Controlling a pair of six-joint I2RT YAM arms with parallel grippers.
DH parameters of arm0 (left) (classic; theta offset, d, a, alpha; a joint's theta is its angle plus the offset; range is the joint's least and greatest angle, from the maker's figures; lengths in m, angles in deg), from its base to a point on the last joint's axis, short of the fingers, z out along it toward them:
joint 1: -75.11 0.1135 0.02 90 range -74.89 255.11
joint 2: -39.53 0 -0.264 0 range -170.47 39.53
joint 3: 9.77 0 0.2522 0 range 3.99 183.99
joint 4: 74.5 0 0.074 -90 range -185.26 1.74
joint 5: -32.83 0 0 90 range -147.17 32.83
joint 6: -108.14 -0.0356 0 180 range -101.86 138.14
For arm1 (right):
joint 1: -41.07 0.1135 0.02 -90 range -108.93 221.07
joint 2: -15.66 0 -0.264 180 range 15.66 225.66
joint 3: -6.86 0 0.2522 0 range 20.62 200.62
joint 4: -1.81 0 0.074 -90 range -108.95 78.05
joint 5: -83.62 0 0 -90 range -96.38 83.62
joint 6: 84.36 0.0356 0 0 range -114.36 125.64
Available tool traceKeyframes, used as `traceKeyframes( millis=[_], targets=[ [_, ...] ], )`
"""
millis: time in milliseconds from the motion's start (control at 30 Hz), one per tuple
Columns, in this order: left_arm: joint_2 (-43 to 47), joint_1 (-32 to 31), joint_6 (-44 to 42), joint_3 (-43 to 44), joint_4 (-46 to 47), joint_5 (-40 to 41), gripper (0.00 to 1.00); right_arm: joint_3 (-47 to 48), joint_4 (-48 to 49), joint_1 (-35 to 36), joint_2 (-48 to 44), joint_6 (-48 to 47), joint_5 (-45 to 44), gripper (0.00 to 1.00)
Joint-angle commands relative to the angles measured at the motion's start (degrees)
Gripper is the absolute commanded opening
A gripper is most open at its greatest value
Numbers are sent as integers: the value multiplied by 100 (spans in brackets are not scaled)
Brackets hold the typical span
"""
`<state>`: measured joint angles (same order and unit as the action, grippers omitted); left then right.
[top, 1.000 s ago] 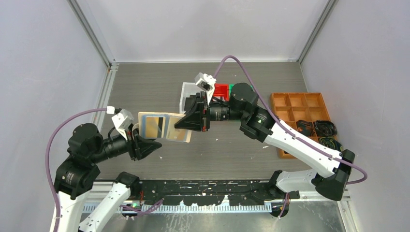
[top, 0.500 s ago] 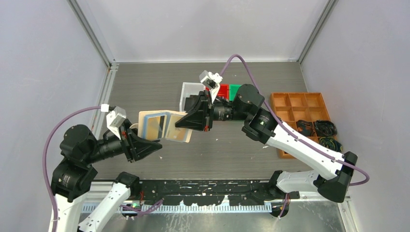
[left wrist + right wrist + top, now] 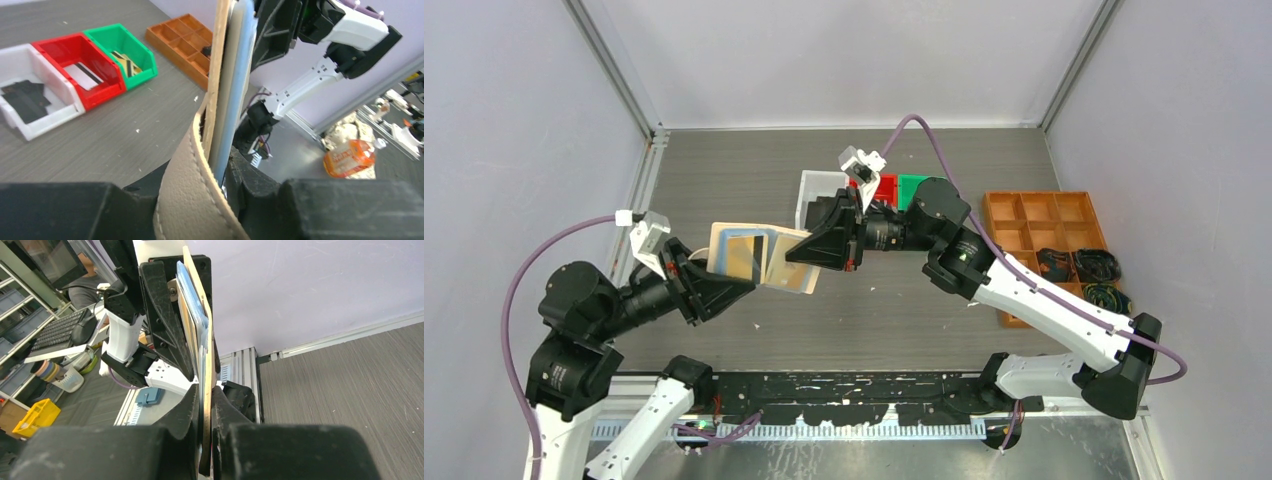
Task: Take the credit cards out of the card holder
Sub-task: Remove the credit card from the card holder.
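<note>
The card holder (image 3: 759, 258) hangs open in the air above the tabletop (image 3: 724, 170), the right tool (image 3: 798, 254) squeezed tight on one edge and the left tool (image 3: 740, 286) closed narrow on the other. If the left tool has the whole holder and not just a card, a pull could yank it out of the right tool or bend it, and a loose card could drop.

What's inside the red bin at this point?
One white-grey card with a dark stripe lies flat inside the red bin, seen from the left wrist. From above, the right arm hides much of that bin.
</note>
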<state>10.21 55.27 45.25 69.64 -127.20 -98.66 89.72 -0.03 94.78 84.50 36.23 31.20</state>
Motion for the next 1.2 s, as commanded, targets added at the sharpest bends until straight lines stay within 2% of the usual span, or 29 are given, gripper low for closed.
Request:
traceKeyframes(
  millis=[0, 233, 433, 500, 667, 800, 933, 1100, 1167],
  targets=[
    [141, -3, -368, 284, 324, 583, 30, 67, 313, 7, -118, 74, -37, 1],
    [268, -3, -638, 263, 358, 853, 28, 144, 364, 3, -51, 215, 0, 1],
    [388, -3, -800, 227, 454, 1202, 16, 129, 469, 6, 37, 399, 43, 1],
    [365, -3, -819, 288, 418, 1144, 15, 105, 497, 7, 53, 446, 18, 1],
    [242, 2, -590, 396, 363, 453, 26, 127, 649, 8, 153, 623, 64, 1],
    [224, -2, -514, 404, 433, 533, 26, 126, 714, 9, 173, 714, 103, 1],
    [232, -7, -479, 414, 519, 933, 20, 67, 770, 14, 157, 776, 87, 1],
    [229, -3, -459, 466, 587, 1457, 6, -47, 1018, 53, 199, 964, 84, 1],
    [206, -3, -458, 468, 562, 1458, 2, -77, 1100, 92, 236, 1011, 106, 5]
  ],
)
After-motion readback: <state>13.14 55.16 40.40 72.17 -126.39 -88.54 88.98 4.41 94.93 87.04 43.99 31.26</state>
